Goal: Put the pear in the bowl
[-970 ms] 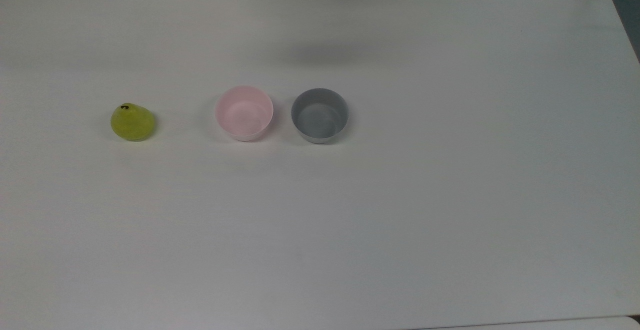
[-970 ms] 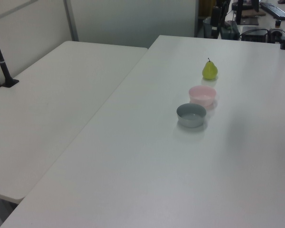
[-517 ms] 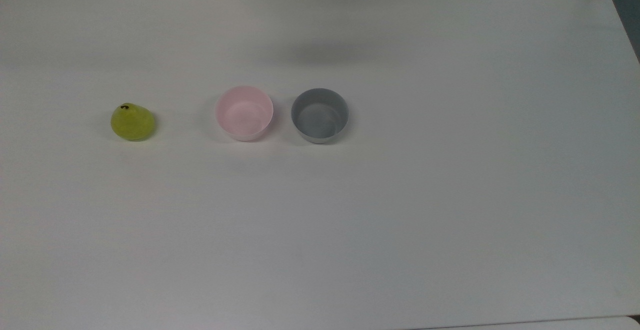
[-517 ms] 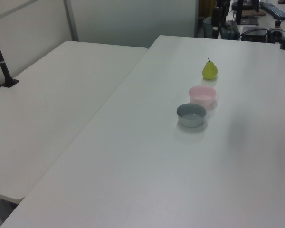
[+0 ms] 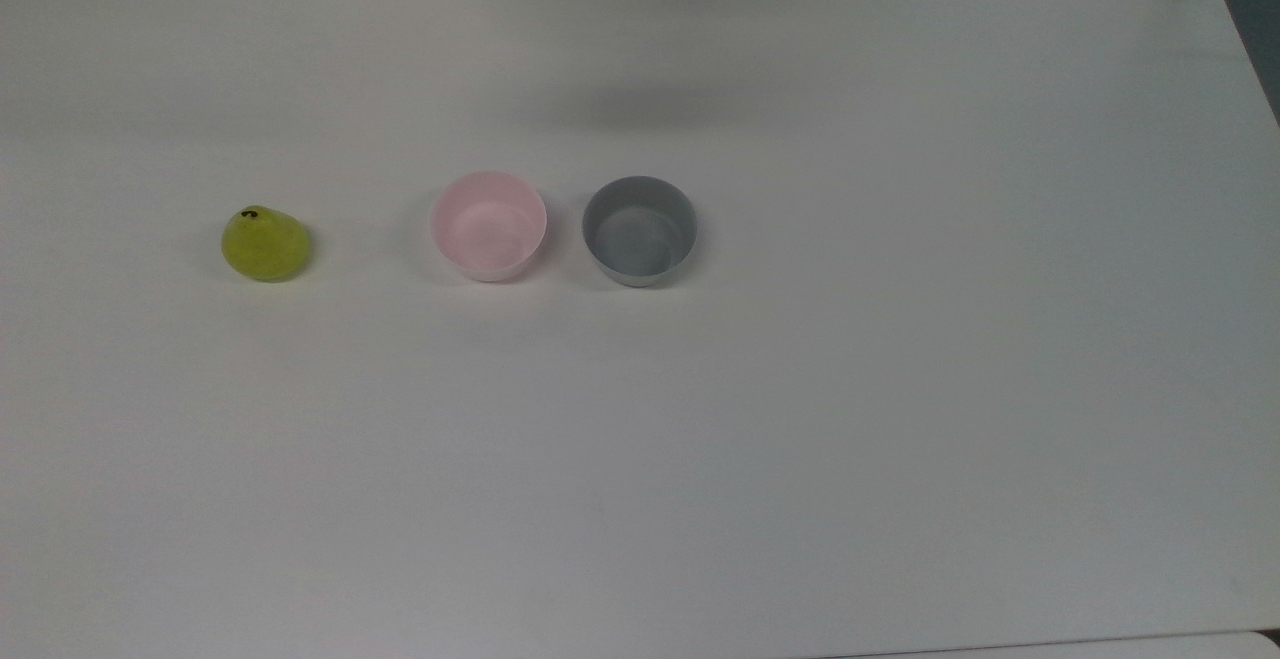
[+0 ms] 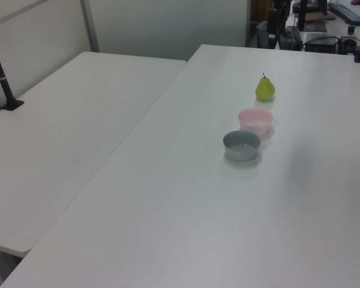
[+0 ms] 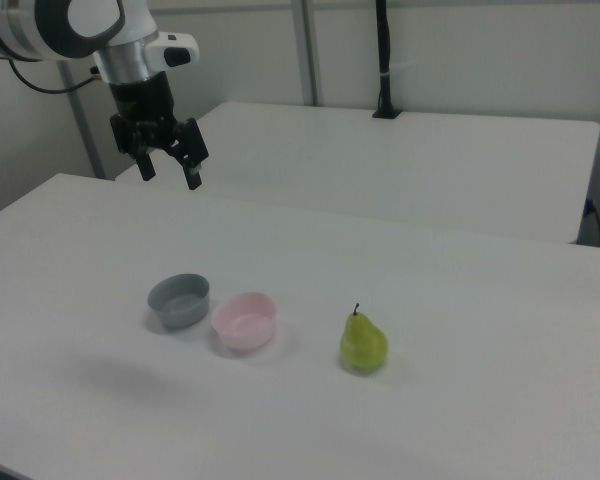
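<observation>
The yellow-green pear stands upright on the white table, stem up, at the top view's left. It is also in the left view and the right view. The pale pink bowl sits empty a short way to the pear's right in the top view, and appears again in the left view and the right view. My gripper hangs open and holds nothing. It is high above the table, up and to the left of both bowls in the right view, far from the pear.
A grey bowl, same size and empty, stands just beside the pink one, on the side away from the pear. A second white table adjoins at the left view's left. A black post stands on the far table.
A dark tip at the top view's upper edge has shifted slightly left. The pear and both bowls have not moved.
</observation>
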Motion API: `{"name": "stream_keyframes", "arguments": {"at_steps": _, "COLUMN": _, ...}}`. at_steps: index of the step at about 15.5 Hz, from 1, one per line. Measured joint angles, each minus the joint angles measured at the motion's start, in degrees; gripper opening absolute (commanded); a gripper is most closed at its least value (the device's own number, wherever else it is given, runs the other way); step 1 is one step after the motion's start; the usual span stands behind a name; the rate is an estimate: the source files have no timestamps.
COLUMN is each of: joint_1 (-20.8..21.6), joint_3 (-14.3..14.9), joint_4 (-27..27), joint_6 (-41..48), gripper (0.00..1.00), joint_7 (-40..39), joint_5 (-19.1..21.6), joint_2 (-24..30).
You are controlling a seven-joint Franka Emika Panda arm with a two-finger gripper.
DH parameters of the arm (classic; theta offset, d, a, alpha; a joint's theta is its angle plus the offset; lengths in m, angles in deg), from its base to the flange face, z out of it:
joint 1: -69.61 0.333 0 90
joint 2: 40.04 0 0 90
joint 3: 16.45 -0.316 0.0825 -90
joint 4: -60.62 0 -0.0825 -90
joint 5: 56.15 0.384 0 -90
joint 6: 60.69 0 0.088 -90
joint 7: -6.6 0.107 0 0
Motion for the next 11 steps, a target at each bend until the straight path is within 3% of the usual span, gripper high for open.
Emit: {"name": "stream_keyframes", "arguments": {"at_steps": 11, "joint_1": -4.20, "joint_3": 0.16, "joint_4": 0.21, "joint_6": -4.30, "gripper": 1.00, "joint_7": -3.61, "joint_5": -2.50, "joint_2": -5.75}}
